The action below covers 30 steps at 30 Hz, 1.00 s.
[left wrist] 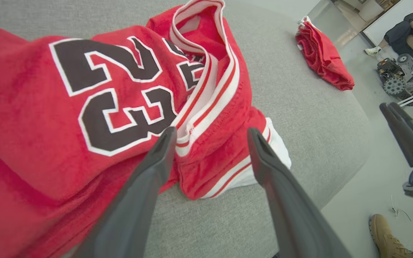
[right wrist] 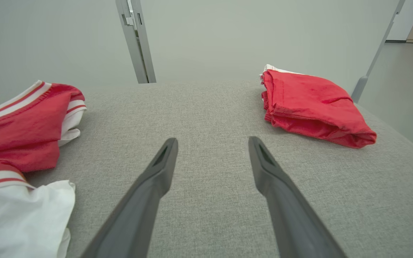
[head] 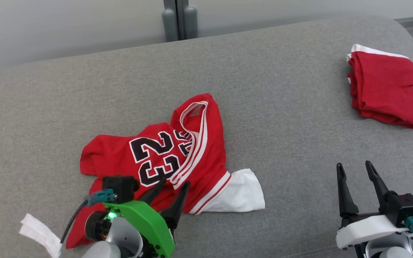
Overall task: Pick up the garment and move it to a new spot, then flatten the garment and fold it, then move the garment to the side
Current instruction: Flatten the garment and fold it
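Two spread, empty grippers: left gripper (head: 175,182) over the red 23 jersey (head: 149,150)'s near edge, right gripper (head: 354,165) well apart from it.

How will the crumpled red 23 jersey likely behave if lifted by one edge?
Probably floppy: the jersey lies in soft bunched folds, so it should drape. Likely light, as thin cloth. Its white part spills loose and may trail.

Grey fabric surface (head: 281,71), crumpled red jersey (head: 120,157) (numbered 23), folded red garment (head: 385,89)
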Available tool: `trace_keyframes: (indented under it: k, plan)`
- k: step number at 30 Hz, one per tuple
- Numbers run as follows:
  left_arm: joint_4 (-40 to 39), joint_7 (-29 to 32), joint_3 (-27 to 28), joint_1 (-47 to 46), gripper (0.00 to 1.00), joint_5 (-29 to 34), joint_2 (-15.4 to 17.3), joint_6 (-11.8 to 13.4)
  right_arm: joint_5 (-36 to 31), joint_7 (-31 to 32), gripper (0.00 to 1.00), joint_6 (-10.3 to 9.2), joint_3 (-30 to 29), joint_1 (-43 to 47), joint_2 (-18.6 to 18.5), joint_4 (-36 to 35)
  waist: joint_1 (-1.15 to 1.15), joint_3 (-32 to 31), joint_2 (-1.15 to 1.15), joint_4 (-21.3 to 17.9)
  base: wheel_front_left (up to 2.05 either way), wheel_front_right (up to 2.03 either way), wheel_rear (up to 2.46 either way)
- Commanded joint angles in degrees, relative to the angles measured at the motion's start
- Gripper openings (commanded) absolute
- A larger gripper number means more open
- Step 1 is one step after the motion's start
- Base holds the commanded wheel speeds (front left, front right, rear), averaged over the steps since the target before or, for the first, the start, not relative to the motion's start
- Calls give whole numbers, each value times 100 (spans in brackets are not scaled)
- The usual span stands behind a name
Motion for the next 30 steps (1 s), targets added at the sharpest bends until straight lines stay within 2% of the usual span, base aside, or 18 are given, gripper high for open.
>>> trace_keyframes:
  k: [1, 7, 12, 14, 15, 16, 17, 22, 25, 30]
  plan:
    - [248, -23, 3, -152, 100, 11, -41, -44, 14, -16, 100, -9, -8, -33, -11, -6, 0, 112, 0, -242, 0, 0, 0]
    - [1070, -208, 39, -374, 100, 27, -145, -139, 33, -15, 100, -9, -149, 85, -9, -14, 0, 168, 0, -453, 0, 0, 0]
    - [1294, -362, 142, -315, 100, -55, -148, -165, 62, -15, 100, -9, -182, 108, -9, -21, 0, 195, 0, -473, 0, 0, 0]
    - [1265, -361, 115, -283, 100, -136, -157, -296, 72, -16, 100, -9, -180, 71, -10, -16, 0, 216, 0, -458, 0, 0, 0]
    - [1258, -328, 86, -259, 94, -171, -171, -368, 75, -16, 100, -9, -168, 38, -10, -20, 0, 227, 0, -447, 0, 0, 0]
    - [1245, -300, 41, -266, 43, -159, -163, -432, 78, -16, 100, -9, -153, 13, -9, -23, 0, 239, 0, -436, 0, 0, 0]
    - [1218, -266, 5, -287, 0, -170, -168, -485, 73, -16, 100, -9, -140, -11, -9, -18, 0, 248, 0, -423, 0, 0, 0]
    - [871, -310, 68, -330, 0, -338, -210, -589, 74, -16, 100, -9, -158, -35, -11, 2, 0, 227, 0, -362, 0, 0, 0]
    - [372, -315, 262, -218, 0, -479, -49, -547, 66, -16, 100, -9, -183, 25, -11, -6, 0, 178, 0, -328, 0, 0, 0]
    - [-648, 0, 421, -252, 0, -791, 193, -641, 73, -16, 100, -9, -201, 83, -10, 18, 0, 110, 0, -282, 0, 0, 0]
